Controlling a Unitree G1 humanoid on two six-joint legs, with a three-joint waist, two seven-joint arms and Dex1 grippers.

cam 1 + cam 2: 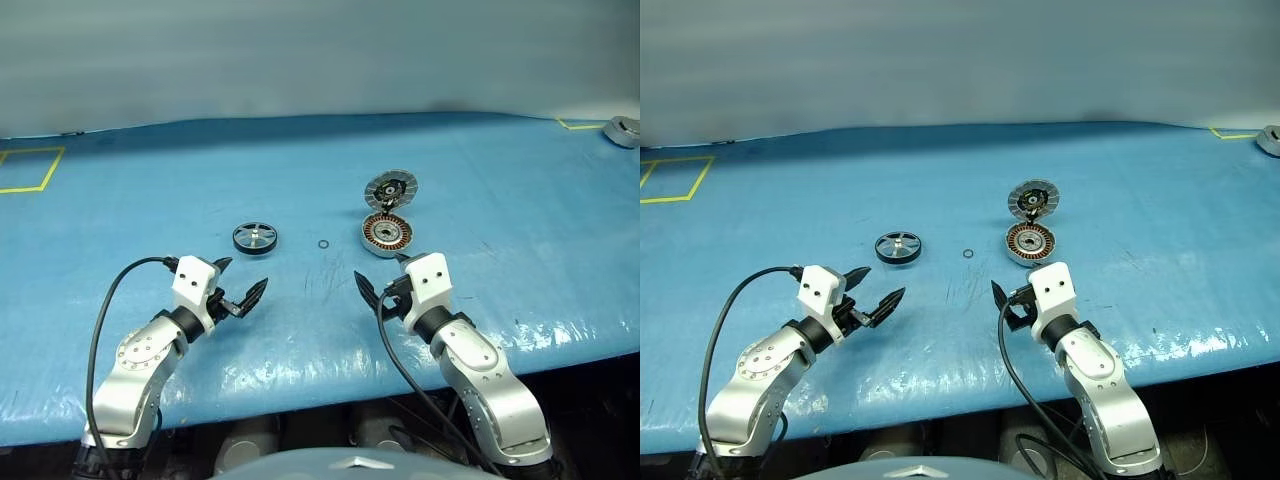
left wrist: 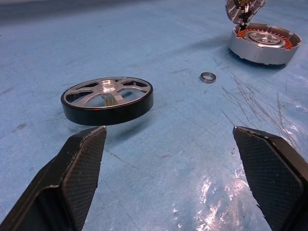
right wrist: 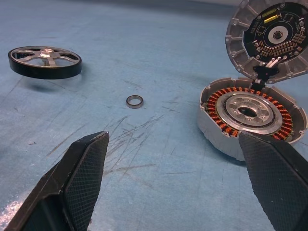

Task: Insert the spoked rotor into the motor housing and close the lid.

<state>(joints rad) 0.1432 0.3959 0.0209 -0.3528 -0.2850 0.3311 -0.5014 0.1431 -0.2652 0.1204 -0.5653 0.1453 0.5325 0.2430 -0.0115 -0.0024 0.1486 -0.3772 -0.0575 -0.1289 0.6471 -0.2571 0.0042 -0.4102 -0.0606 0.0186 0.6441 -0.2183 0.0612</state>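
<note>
While both your left gripper [image 1: 241, 287] and right gripper [image 1: 383, 287] hang wide and empty, the black-rimmed, silver-spoked rotor [image 1: 255, 237] lies centre-frame, left of the open silver-grey motor housing [image 1: 386, 236] and its upright lid [image 1: 390, 188].

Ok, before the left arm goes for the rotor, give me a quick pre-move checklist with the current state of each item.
1. Left tool open and empty: ok.
2. Right tool open and empty: ok.
3. Spoked rotor lies flat on the blue table, apart from other parts, ahead of the left tool: ok.
4. Lid stands open above the motor housing: ok.
5. Housing cavity free, windings and hub exposed: ok.
6. Small silver ring lies between rotor and housing, touching neither: ok, but mind it on the carry path.
</note>
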